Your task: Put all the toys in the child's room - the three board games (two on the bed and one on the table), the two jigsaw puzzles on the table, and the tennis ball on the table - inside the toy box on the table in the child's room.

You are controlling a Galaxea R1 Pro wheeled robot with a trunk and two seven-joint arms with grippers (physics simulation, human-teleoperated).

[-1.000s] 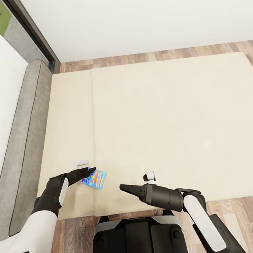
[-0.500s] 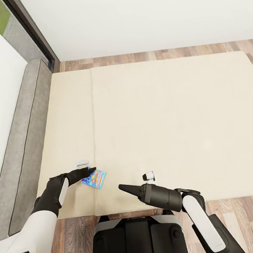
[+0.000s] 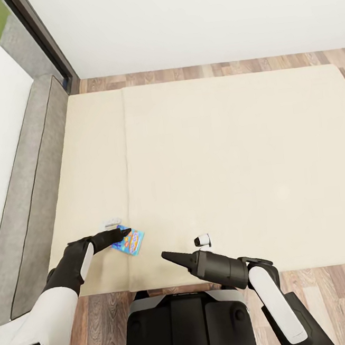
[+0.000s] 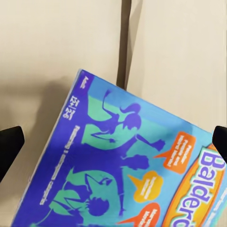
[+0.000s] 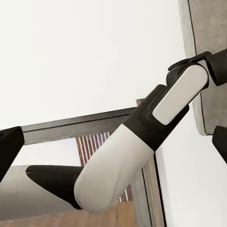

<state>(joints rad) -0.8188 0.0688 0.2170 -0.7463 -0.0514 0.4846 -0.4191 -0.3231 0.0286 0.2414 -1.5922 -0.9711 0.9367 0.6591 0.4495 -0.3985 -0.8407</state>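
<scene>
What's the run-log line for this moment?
left gripper: open, over blue board game | right gripper: idle | bed

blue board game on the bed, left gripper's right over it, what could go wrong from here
1. The blue board game lies flat on the soft bed; the open left gripper might press it in rather than get under an edge.
2. It straddles the mattress seam, so it could tilt or slide.
3. A small white object nearby might get nudged.

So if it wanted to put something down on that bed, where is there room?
Nearly everywhere: the beige mattress lies bare from the seam across to its far and right edges. The crowded part is the near strip, where the blue board game, a small white object, another white-and-black one and both grippers sit.
</scene>
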